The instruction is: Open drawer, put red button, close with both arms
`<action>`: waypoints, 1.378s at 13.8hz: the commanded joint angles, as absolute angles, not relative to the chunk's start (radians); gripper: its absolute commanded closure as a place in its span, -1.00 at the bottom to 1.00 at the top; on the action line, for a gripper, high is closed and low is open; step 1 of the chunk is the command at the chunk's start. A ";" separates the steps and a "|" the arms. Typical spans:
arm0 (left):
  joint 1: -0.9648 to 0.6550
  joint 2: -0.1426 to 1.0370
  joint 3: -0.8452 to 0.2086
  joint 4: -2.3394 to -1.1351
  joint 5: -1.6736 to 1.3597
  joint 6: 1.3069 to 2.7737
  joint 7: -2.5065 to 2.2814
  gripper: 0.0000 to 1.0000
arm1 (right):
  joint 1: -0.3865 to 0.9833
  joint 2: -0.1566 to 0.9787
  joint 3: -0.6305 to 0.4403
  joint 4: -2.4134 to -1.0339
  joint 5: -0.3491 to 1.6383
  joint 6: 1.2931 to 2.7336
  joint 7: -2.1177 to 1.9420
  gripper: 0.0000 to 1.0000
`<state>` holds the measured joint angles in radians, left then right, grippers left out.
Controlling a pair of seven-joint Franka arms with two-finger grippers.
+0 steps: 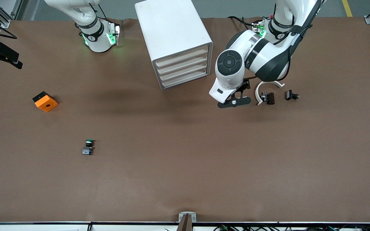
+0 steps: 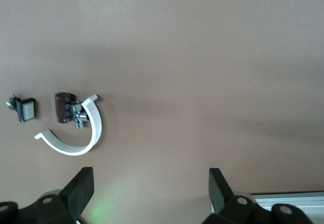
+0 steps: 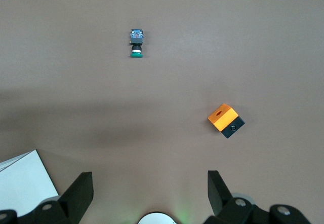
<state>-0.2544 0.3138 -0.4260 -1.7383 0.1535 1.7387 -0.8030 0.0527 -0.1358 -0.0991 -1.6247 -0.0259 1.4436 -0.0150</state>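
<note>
The white cabinet [image 1: 175, 41] stands at the robots' edge of the table, and every cream drawer front [image 1: 185, 69] is shut. The red button [image 1: 268, 98] [image 2: 65, 107] lies on its side toward the left arm's end, touching a white curved strip [image 1: 265, 88] [image 2: 76, 138]. My left gripper [image 1: 234, 102] [image 2: 152, 178] hangs open and empty over bare table between the cabinet and that button. My right gripper [image 3: 150, 181] is open and empty, high over its own base, and is partly in the front view.
A green-capped button [image 1: 89, 147] [image 3: 136, 44] and an orange cube [image 1: 45, 101] [image 3: 226, 120] lie toward the right arm's end. A small black-and-white part [image 1: 291, 95] [image 2: 25, 109] sits beside the red button. The cabinet's corner [image 3: 23, 183] shows in the right wrist view.
</note>
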 commanded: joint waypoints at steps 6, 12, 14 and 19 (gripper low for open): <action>-0.013 0.080 -0.440 -1.793 0.063 1.677 -0.529 -1.00 | 0.058 -0.155 -0.101 -1.638 -0.037 1.437 -0.009 -1.00; 0.207 -0.066 -0.439 -1.854 -0.028 1.632 -0.250 -1.00 | 0.049 -0.156 -0.107 -1.643 -0.005 1.431 0.005 -1.00; 0.256 -0.093 -0.437 -1.862 -0.038 1.625 -0.201 -1.00 | 0.054 -0.155 -0.104 -1.643 -0.005 1.430 0.005 -1.00; 0.307 -0.109 -0.423 -1.861 -0.054 1.626 -0.115 -1.00 | 0.054 -0.153 -0.104 -1.644 -0.005 1.424 0.005 -1.00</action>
